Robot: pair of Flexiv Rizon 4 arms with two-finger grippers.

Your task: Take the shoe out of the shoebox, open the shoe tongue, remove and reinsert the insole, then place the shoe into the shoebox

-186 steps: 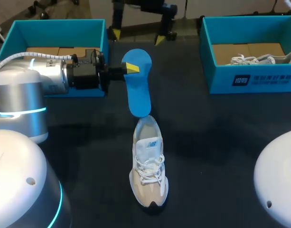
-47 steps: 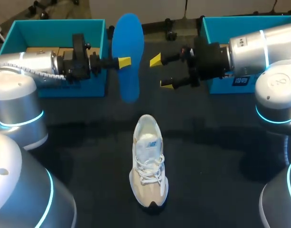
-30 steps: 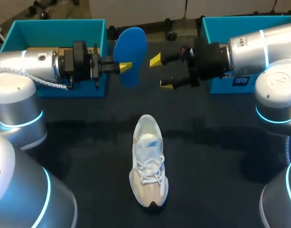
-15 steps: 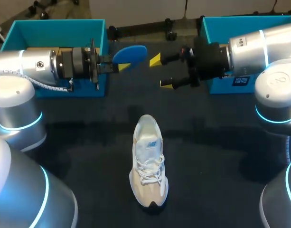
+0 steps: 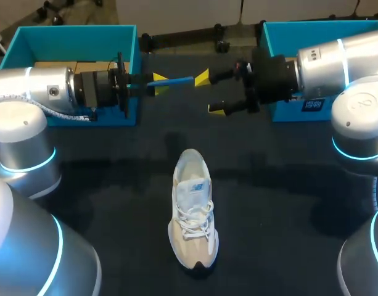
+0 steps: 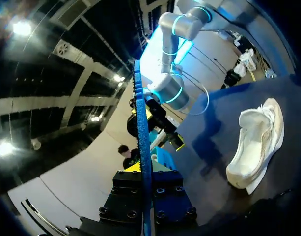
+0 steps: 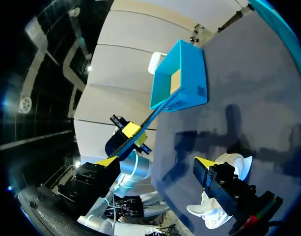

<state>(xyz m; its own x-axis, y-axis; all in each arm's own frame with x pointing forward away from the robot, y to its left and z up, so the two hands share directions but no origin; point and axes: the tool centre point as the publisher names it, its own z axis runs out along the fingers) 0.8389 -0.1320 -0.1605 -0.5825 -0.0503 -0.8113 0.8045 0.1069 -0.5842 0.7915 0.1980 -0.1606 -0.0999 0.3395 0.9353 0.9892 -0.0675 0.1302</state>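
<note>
Insole (image 5: 179,80) out, clamped edge-on in left fingers (image 5: 156,78); right fingers (image 5: 203,78) spread, empty; next, likely hand over to right fingers.

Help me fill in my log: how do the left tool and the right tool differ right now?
The left tool is shut on the blue insole, which it holds edge-on; the right tool is open and empty. The left tool's jaws sit close together; the right tool's stand wide apart. Both are yellow-tipped, hang above the table beyond the shoe, and point toward each other.
</note>
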